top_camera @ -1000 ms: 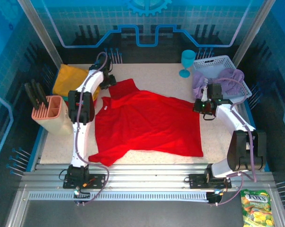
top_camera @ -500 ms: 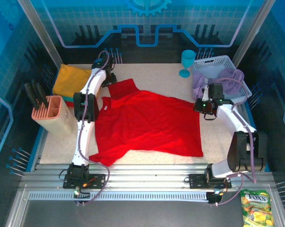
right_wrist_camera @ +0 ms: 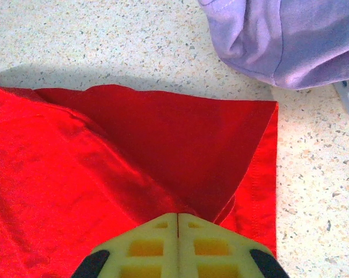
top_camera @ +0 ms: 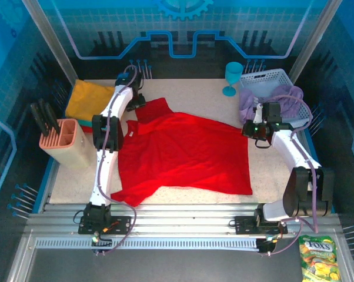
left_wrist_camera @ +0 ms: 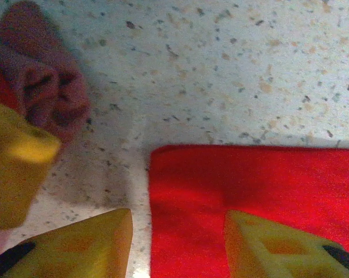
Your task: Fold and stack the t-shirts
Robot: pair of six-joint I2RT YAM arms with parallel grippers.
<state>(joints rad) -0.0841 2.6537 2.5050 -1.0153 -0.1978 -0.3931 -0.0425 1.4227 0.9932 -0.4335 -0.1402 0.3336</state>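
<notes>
Two tools are working opposite edges of the bright red cloth t-shirt [top_camera: 186,155], which is lying spread open across the middle of the speckled table [top_camera: 189,91], presumably so it can be squared up and folded over. The left tool [top_camera: 137,101] is hovering at the shirt's far left sleeve with its fingers [left_wrist_camera: 87,243] parted, one over bare table and one over red cloth. It is straddling the hem as if lining up a pinch and is gripping nothing. The right tool [right_wrist_camera: 177,217] is clenched at the shirt's right edge, where a fold of red cloth is rising into its closed tips, so it appears to be pinching that hem. A crumpled lavender cloth shirt [top_camera: 280,97] is spilling from the white lattice plastic basket [top_camera: 265,76] at the far right, seemingly waiting its turn. A folded mustard-yellow shirt [top_camera: 89,97] is sitting at the far left, likely starting the stack.
</notes>
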